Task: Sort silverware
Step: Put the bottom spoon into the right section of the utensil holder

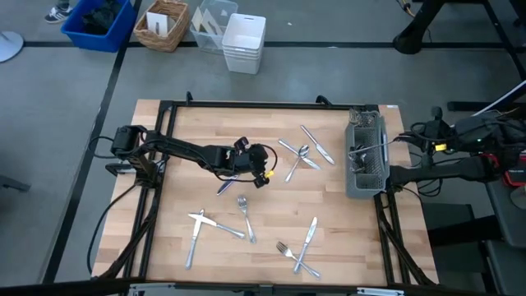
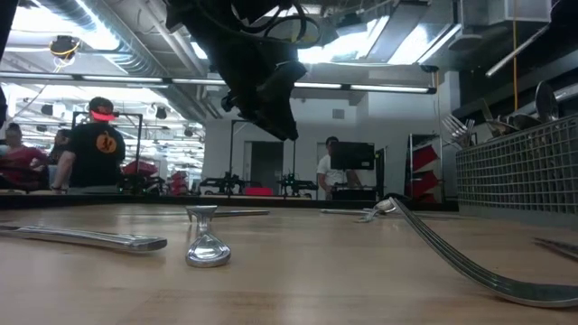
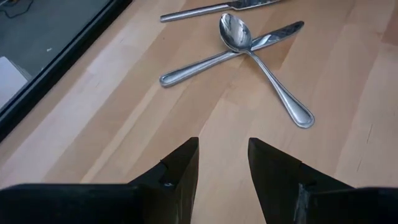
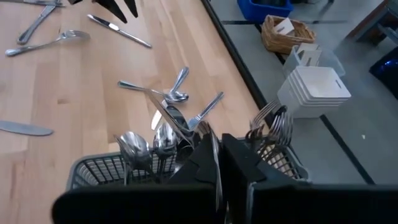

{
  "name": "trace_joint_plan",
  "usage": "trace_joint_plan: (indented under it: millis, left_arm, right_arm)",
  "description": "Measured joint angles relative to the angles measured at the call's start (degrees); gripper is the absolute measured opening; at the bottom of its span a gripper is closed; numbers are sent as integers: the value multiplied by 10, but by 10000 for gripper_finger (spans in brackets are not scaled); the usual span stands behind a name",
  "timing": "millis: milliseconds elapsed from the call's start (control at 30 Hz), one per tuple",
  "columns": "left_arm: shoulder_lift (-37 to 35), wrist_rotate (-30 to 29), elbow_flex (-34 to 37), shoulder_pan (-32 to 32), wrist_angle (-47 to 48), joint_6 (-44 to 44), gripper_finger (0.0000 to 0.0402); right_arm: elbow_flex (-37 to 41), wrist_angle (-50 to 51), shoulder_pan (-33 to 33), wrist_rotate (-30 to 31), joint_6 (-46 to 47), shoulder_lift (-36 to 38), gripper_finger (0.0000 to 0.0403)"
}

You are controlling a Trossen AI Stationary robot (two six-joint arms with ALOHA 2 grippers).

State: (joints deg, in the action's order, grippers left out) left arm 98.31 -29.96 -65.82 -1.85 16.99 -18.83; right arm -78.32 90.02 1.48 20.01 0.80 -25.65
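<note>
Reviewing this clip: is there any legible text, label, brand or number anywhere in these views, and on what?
None can be read.
Person's dark shirt in the low view: an orange mark, too blurred to read.
Card in the wicker basket: no legible print.
Silverware and wire caddy: no markings visible.

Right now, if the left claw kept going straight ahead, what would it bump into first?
Probably the spoon lying crossed over a table knife just ahead of the open left claw. Bare table lies between; depth is hard to judge.
</note>
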Motion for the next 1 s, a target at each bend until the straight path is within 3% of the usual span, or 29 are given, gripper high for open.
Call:
trace_joint_plan:
  millis: [233, 467, 867, 1000]
  left_arm:
    - [0, 0, 0, 0, -7, -31, 131]
    - [0, 0, 0, 1, -44, -38, 131]
    - [0, 0, 0, 1, -46, -38, 131]
    - [20, 0, 0, 1, -147, -22, 131]
  right_arm:
    - [18, 0, 0, 0, -34, -32, 12]
    - [46, 0, 0, 0, -99, -116, 15]
    - [-34, -1, 0, 10, -133, -207, 14]
    - [-58, 0, 0, 10, -133, -206, 14]
